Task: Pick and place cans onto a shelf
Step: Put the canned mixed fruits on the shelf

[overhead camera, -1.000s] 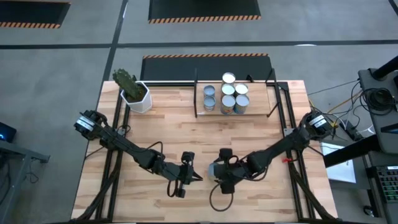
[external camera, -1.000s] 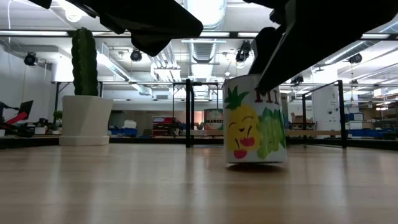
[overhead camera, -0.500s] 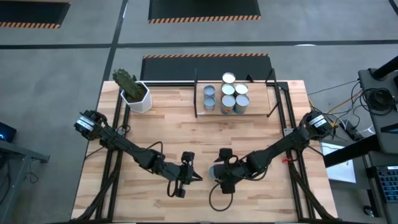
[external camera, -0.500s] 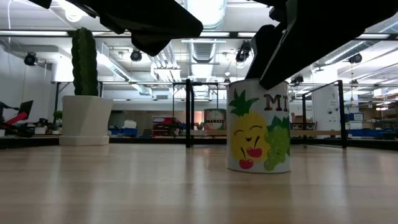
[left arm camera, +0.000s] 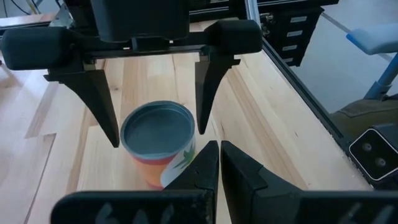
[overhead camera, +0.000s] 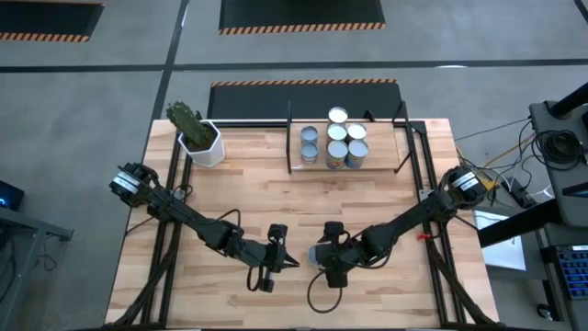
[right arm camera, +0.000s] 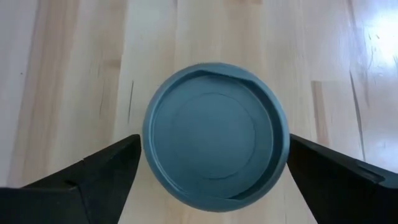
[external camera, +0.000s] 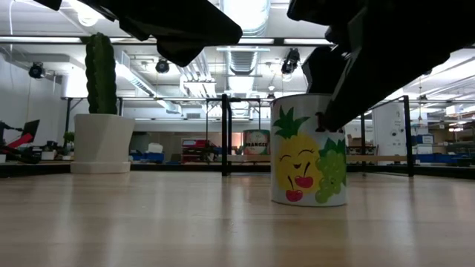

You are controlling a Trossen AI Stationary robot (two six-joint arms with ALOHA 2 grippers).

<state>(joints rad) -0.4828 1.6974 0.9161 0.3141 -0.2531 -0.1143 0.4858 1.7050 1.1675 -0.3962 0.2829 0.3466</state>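
The can [right arm camera: 216,138] stands upright on the counter [overhead camera: 276,198], directly between the fingers of the wide-open right claw [overhead camera: 323,264], ungripped. The left claw [overhead camera: 266,272] waits beside it, fully closed and empty.

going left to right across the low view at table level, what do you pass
tall green cactus in a white pot → black metal shelf post → small orange-labelled can far back on the shelf → white can with a cartoon pineapple and grapes, under the open right gripper

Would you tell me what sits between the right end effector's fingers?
A fruit-labelled can stands upright between the right end effector's open fingers, clearest in the right wrist view.
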